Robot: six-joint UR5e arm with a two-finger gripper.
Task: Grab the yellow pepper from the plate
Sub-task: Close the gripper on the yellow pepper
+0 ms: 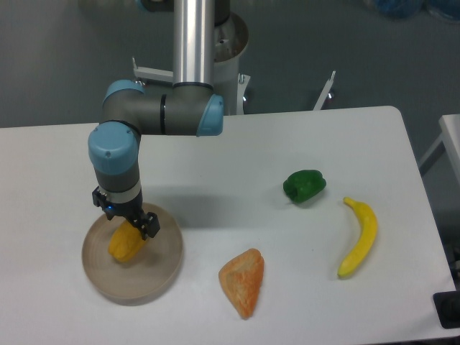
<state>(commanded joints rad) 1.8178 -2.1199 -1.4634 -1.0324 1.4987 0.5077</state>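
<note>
Right now your gripper sits low over the plate, its fingers straddling the top of the yellow pepper; you cannot tell whether they are clamped on it. Pepper lies on the plate's left half.

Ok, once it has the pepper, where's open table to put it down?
Bare table lies between the plate and the green pepper, and along the far edge behind it. The near right is crowded: orange wedge, banana. The hand is over the yellow pepper.
</note>
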